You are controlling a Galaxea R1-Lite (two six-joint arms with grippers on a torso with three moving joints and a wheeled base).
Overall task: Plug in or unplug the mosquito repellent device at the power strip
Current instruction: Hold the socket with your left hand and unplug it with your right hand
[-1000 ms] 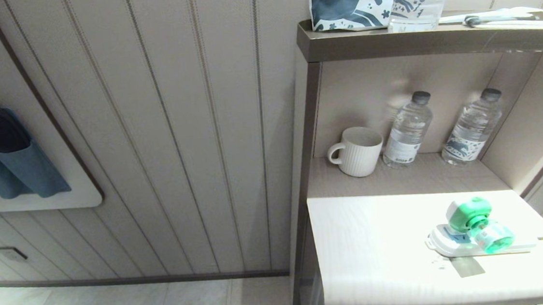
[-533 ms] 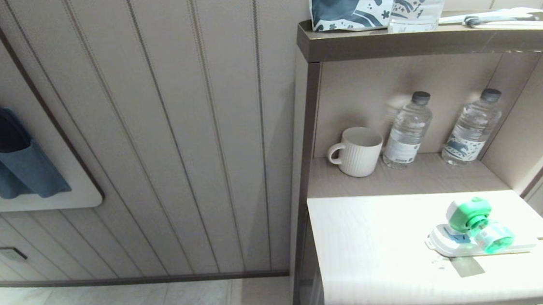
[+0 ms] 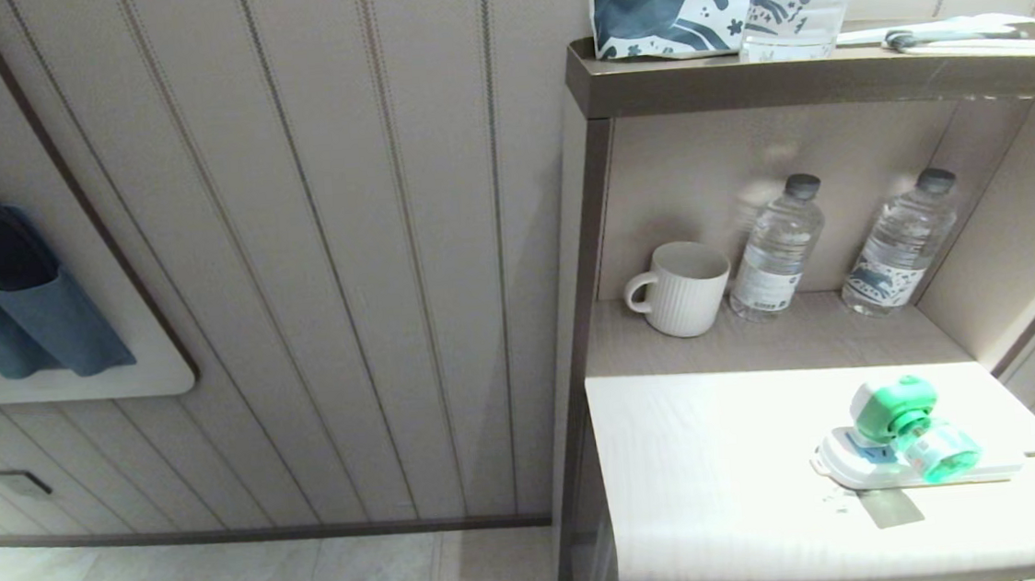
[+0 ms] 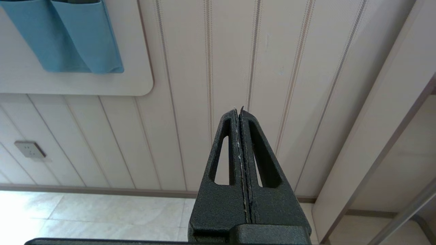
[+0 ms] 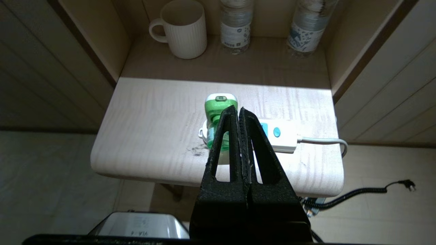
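On the pale tabletop (image 3: 709, 497), the mosquito repellent device (image 3: 909, 426) sits plugged into the power strip (image 3: 873, 467). Light, rigid, probably slippery plastic; best gripped round its green head. Both right gripper (image 5: 239, 110) and left gripper (image 4: 238, 110) are pressed together, empty.

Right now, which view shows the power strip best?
The head view: the power strip lies unblocked, carrying the mosquito repellent device. In the right wrist view the shut right gripper hides its middle. The left wrist view misses it.

bottle of mosquito repellent device (image 5: 216, 115) half hidden behind right gripper (image 5: 238, 112), power strip (image 5: 281, 134) partly covered
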